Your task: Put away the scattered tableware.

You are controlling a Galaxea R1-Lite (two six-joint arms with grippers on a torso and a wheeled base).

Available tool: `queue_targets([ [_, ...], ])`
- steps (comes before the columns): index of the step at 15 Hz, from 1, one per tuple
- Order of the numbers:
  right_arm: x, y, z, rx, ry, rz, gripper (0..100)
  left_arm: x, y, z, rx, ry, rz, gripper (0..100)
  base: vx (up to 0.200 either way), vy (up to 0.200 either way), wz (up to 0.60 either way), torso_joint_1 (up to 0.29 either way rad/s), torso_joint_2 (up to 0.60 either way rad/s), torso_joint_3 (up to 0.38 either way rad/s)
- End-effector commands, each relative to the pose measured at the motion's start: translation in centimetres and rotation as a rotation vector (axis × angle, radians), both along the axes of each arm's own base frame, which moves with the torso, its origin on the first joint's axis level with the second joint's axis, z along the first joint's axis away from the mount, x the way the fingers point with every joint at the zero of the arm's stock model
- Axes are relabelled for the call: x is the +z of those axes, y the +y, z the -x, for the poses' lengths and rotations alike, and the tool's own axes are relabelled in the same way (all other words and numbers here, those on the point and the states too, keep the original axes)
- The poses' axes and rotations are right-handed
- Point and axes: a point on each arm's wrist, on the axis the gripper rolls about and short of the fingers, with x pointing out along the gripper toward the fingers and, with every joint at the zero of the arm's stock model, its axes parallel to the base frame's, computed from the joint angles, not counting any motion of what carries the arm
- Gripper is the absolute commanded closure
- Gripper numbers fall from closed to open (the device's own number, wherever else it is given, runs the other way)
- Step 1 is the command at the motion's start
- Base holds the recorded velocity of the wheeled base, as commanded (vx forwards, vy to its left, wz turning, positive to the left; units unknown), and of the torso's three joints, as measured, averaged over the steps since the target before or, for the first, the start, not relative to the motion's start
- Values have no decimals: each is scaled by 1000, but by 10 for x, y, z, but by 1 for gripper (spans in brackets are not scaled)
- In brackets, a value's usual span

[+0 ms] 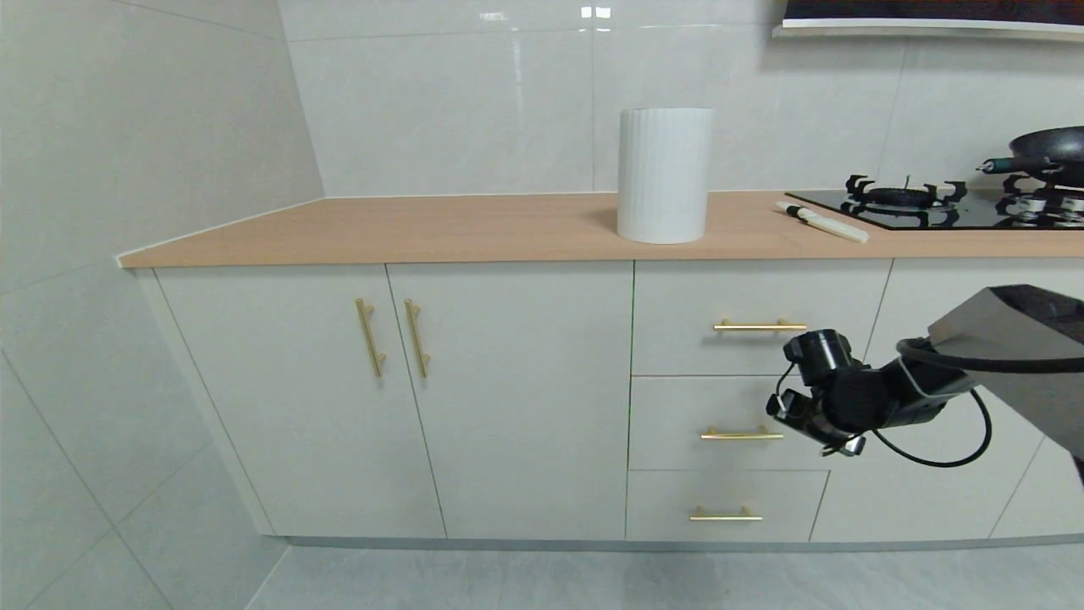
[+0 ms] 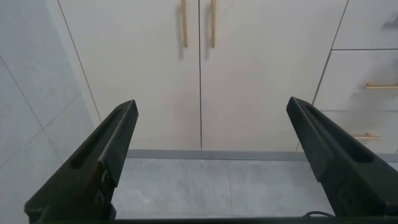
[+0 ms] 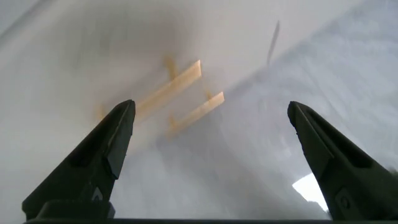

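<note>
A tall white ribbed holder (image 1: 663, 174) stands on the wooden countertop (image 1: 440, 227). To its right a slim cream utensil with a dark end (image 1: 821, 222) lies flat by the corner of the hob. My right gripper (image 1: 786, 407) hangs below counter height in front of the drawers, beside the middle drawer's gold handle (image 1: 741, 435). Its own view shows the right gripper (image 3: 211, 112) open and holding nothing, with gold handles (image 3: 180, 84) ahead. My left gripper (image 2: 211, 109) is open too, nothing in it, facing the lower cabinet doors (image 2: 199, 74) and the floor.
A black glass hob (image 1: 940, 207) with burner grates sits at the counter's right end, and a dark pan (image 1: 1050, 151) rests on it. Tiled walls close the left side and the back. Below the counter are two doors with gold handles (image 1: 394, 337) and three drawers.
</note>
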Motion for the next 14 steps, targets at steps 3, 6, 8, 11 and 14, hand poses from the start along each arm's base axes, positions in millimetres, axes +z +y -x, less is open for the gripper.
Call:
queue_targets([
  [3,128,12,118,130,-185,-7,0,0,0,0,1,0,0,0,0,0,0,0,0,0],
  [6,180,1,216,194,-363,41,0,0,0,0,1,0,0,0,0,0,0,0,0,0],
  [8,199,-20,286,238,-506,160,0,0,0,0,1,0,0,0,0,0,0,0,0,0],
  [11,189,-47,359,143,-569,334,0,0,0,0,1,0,0,0,0,0,0,0,0,0],
  [14,171,-63,417,77,-607,464,0,0,0,0,1,0,0,0,0,0,0,0,0,0],
])
